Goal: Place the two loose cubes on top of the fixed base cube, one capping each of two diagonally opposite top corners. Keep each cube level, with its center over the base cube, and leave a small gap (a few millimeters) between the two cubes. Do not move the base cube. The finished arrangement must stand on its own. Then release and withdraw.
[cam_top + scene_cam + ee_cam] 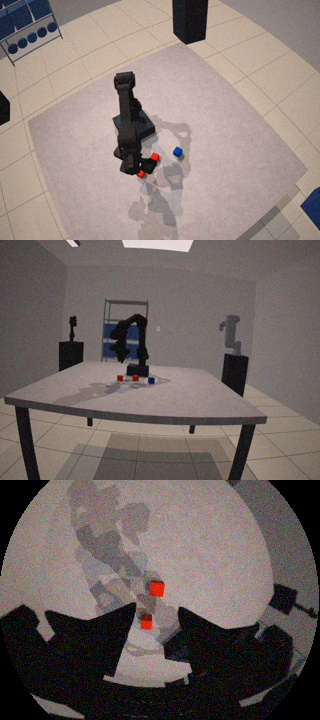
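Note:
A red cube (155,156) (135,377) (146,622) lies on the table between the other two cubes. A second red cube (140,174) (120,378) (157,588) lies apart from it, partly covered by the arm in the top view. A blue cube (177,151) (151,380) lies apart on the other side; it is at most a sliver beside a finger in the wrist view. No cube is stacked. My gripper (121,360) (157,607) is open and empty, pointing down well above the table on the red cubes' side. Its fingers are partly hidden in the top view.
The arm's base block (147,126) (137,369) stands on the table (219,167) (196,395) behind the cubes. Arm shadows fall around the cubes. A shelf rack with blue bins and black pedestals stand beyond the table.

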Controlling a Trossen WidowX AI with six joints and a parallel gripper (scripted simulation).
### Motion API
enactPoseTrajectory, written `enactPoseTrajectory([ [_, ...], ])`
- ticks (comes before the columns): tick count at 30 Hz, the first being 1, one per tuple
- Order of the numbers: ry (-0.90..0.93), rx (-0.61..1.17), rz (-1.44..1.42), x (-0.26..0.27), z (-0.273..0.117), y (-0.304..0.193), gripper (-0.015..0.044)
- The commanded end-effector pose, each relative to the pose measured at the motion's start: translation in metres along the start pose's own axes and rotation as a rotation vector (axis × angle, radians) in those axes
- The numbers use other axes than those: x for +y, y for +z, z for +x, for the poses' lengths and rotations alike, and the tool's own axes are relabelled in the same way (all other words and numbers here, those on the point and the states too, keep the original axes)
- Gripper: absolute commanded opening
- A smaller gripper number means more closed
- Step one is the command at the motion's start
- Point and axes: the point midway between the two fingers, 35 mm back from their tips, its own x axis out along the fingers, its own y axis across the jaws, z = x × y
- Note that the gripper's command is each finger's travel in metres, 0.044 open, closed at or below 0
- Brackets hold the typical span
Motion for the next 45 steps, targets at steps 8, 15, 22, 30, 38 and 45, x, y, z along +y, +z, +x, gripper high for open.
enactPoseTrajectory([
  [8,-0.003,0.017,0.009,-0.002,0.061,-0.004,0.0265],
  [15,-0.003,0.017,0.009,-0.002,0.077,-0.004,0.0265],
  [22,-0.003,0.017,0.009,-0.002,0.086,-0.004,0.0265],
  [30,-0.003,0.018,0.009,-0.002,0.099,-0.005,0.0265],
  [38,-0.003,0.018,0.009,-0.002,0.111,-0.005,0.0265],
  [45,-0.003,0.018,0.009,-0.002,0.111,-0.005,0.0107],
])
